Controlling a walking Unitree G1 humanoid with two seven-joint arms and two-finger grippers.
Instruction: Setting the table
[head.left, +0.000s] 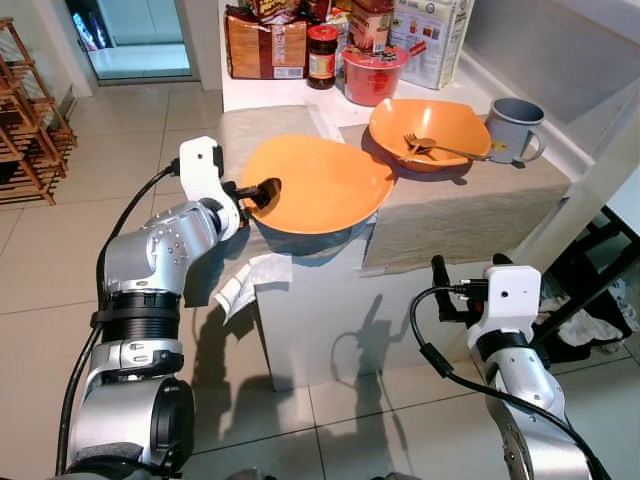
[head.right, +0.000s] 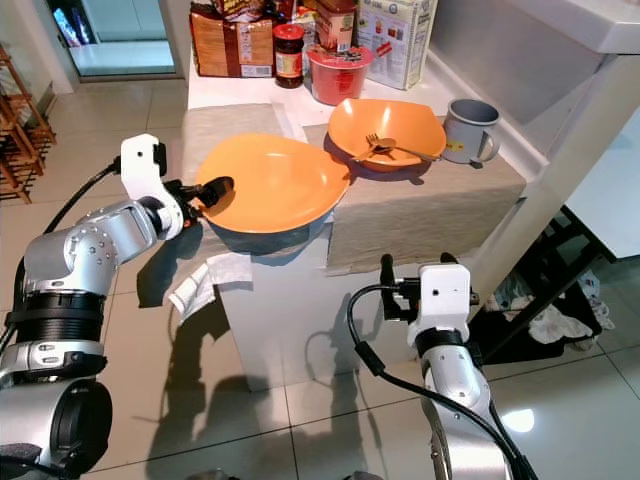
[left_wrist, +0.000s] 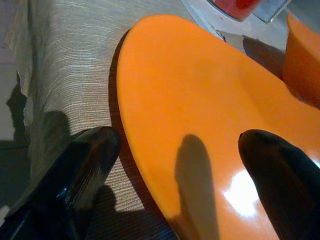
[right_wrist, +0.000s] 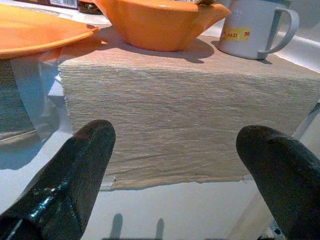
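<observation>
A wide orange plate (head.left: 320, 185) lies on a beige placemat (head.left: 470, 215) and overhangs the counter's front edge. My left gripper (head.left: 262, 192) is at the plate's left rim, open, with one finger over the plate and the other outside the rim (left_wrist: 177, 145). Behind the plate stands an orange bowl (head.left: 425, 125) holding a fork (head.left: 440, 148), and a grey mug (head.left: 515, 128) sits to its right. My right gripper (head.left: 440, 270) hangs low in front of the counter, open and holding nothing, facing the placemat's hanging edge (right_wrist: 175, 140).
A red tub (head.left: 372, 75), a jar (head.left: 322, 55) and food boxes (head.left: 435, 35) crowd the back of the white counter. A white cloth (head.left: 245, 285) droops off the counter's left corner. A wooden rack (head.left: 30, 120) stands far left, a black frame (head.left: 590, 290) at right.
</observation>
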